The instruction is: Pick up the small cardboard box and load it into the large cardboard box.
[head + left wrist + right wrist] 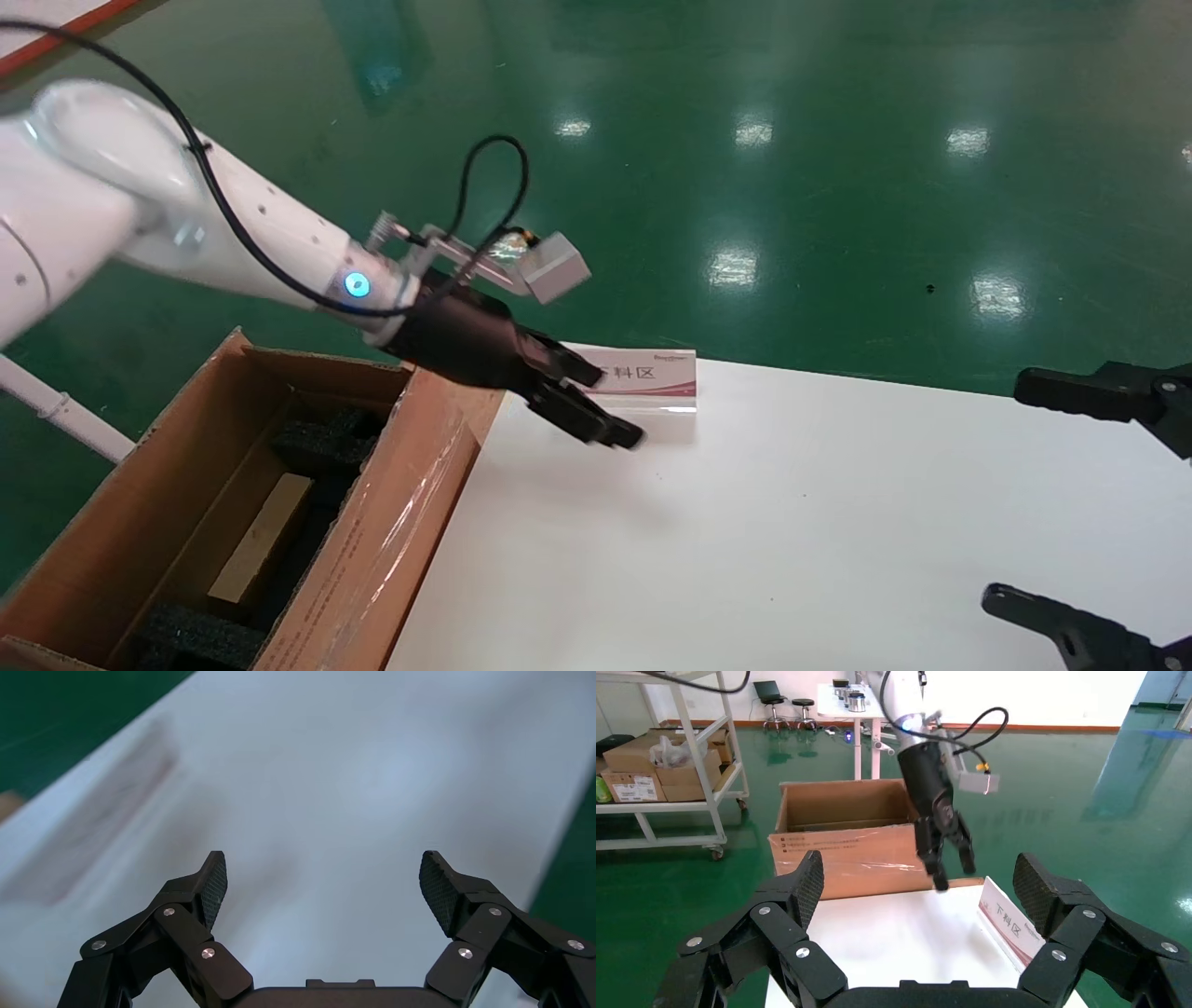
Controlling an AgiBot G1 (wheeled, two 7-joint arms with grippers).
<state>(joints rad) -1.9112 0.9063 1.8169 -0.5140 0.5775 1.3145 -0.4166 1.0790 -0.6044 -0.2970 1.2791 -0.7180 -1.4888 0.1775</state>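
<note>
The large cardboard box stands open at the table's left end, with black foam blocks inside and a glossy taped flap. It also shows in the right wrist view. A pale tan narrow cardboard face, apparently the small cardboard box on edge, sits inside between the foam blocks. My left gripper is open and empty above the white table, just right of the carton; it also shows in its own view and the right wrist view. My right gripper is open and empty at the table's right end.
The white table fills the middle. A white and red sign card stands at its far edge, by the left gripper. Green floor lies beyond. In the right wrist view, a shelf cart with boxes stands far behind the carton.
</note>
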